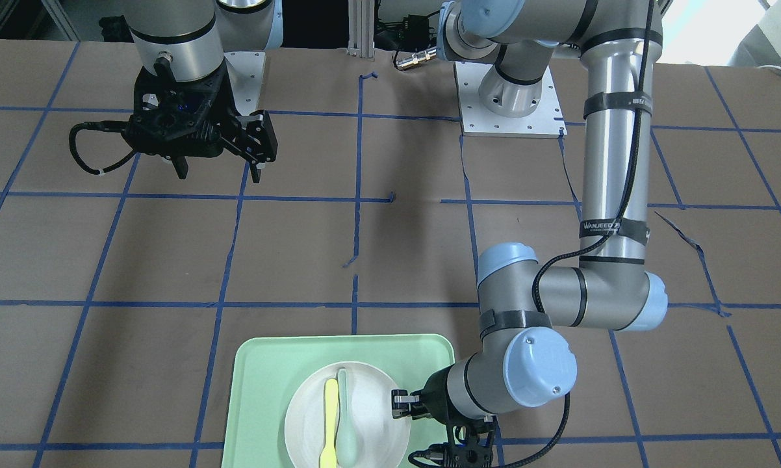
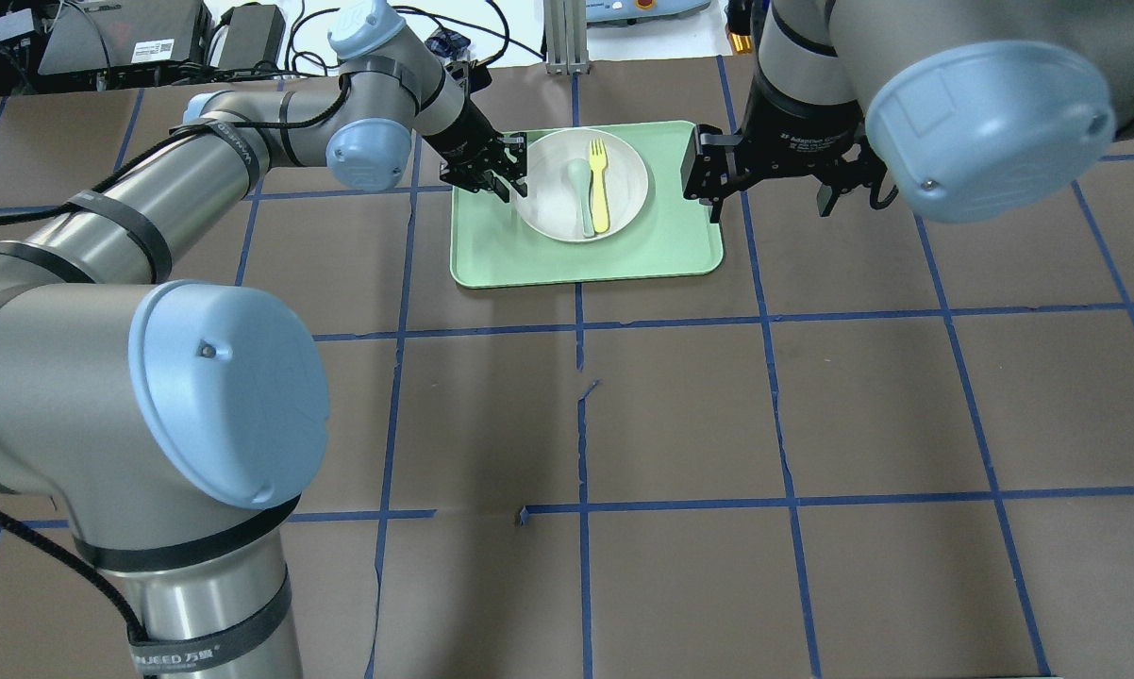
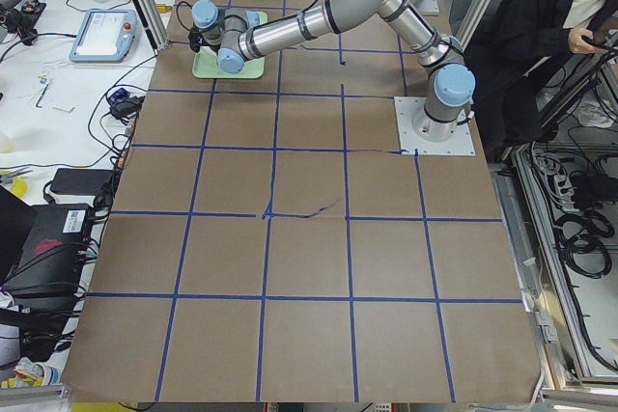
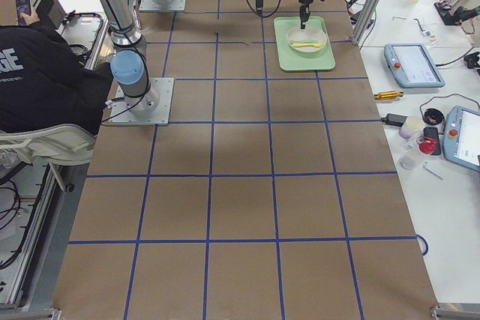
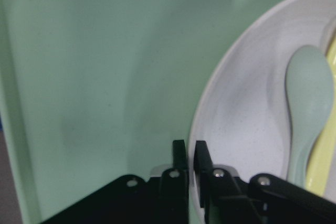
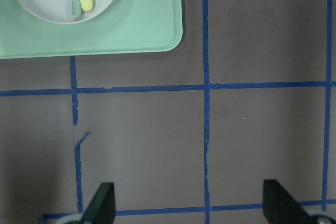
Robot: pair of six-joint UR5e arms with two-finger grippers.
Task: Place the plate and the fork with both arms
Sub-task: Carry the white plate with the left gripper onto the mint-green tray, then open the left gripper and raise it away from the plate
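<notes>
My left gripper (image 5: 190, 157) is opening around the plate's left rim, on the green tray (image 2: 624, 259). The fork (image 2: 600, 184) lies loose on it. It looks stiff, light and probably slick, so I'd lift it level. The right gripper (image 2: 763, 184) hangs spread wide.

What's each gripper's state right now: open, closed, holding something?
Left gripper: slightly open and opening, at the rim of the plate.
Right gripper: open, holding nothing, over the table.
</notes>
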